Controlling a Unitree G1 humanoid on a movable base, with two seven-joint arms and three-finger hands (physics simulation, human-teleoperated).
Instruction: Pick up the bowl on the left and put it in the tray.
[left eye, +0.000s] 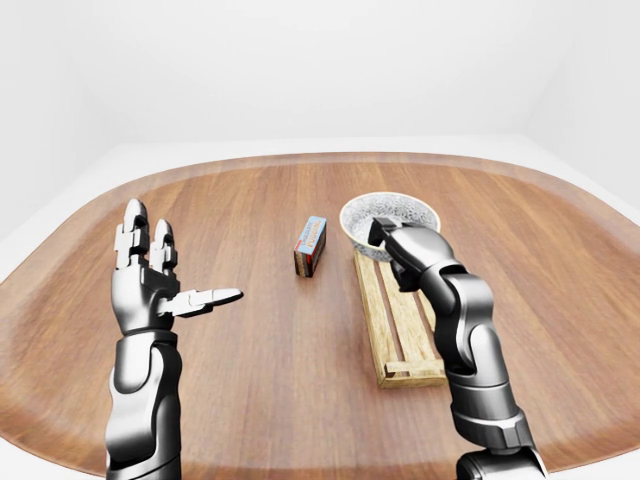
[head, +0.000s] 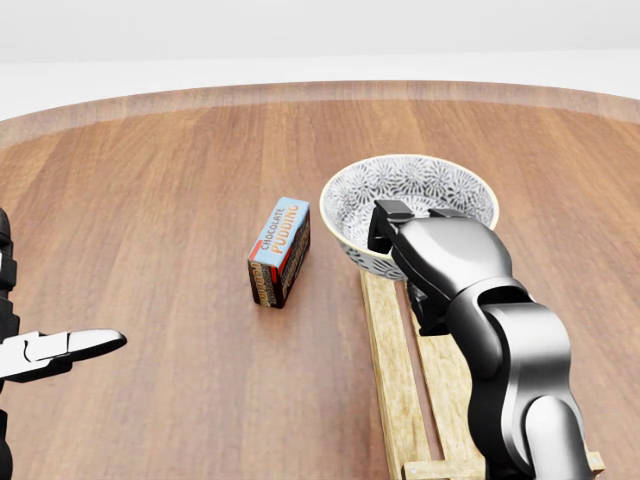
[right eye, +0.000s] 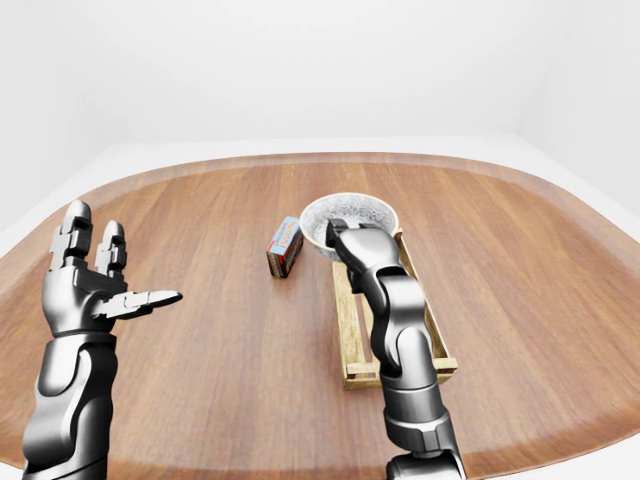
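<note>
Fingers (head: 385, 218) of the glossy black right hand (head: 445, 255) are clamped on the near rim of the round white ceramic bowl (head: 410, 185) with its dark floral pattern, holding it at the far end of the slatted pale wooden tray (head: 385, 350). Away to the left, the left hand (left eye: 150, 290) hovers over the smooth brown wood-grain counter (head: 150, 200), its fingers spread wide. A small rectangular chocolate pudding box (head: 280, 250) lies just left of the bowl.
</note>
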